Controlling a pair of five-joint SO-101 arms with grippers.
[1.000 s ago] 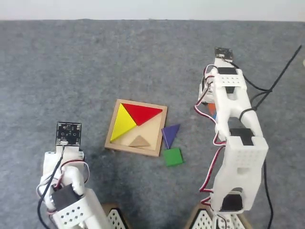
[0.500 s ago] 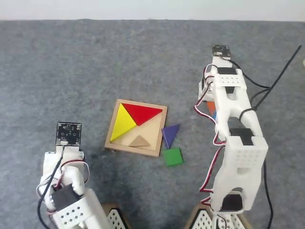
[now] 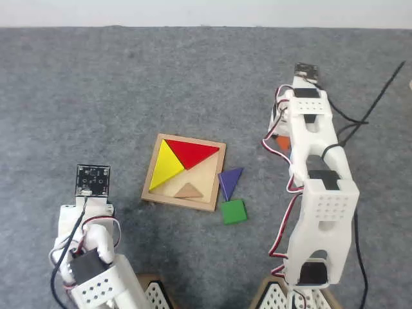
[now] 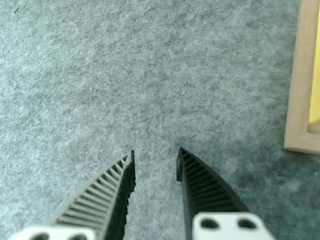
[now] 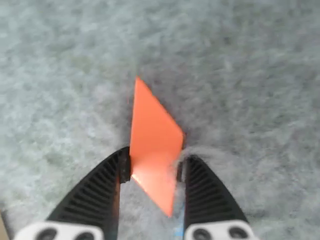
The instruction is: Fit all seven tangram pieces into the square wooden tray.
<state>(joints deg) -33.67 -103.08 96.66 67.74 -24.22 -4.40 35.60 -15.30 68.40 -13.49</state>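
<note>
Orange parallelogram [image 5: 156,142] is sitting pinched between the jaws of the right gripper [image 5: 152,169], its long axis pointing out ahead of the fingers. In the high view the tray [image 3: 206,174] is lying between 8 and 9 o'clock from it. The left gripper [image 4: 155,152], narrowly parted and empty, is hanging at the tray's 9 o'clock.

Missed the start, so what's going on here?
The right gripper is closed on the orange parallelogram, away from the wooden tray. The tray holds the yellow triangle, red triangle and small tan triangle. The purple triangle and green square lie beside it. The left gripper hangs open over the carpet.
</note>
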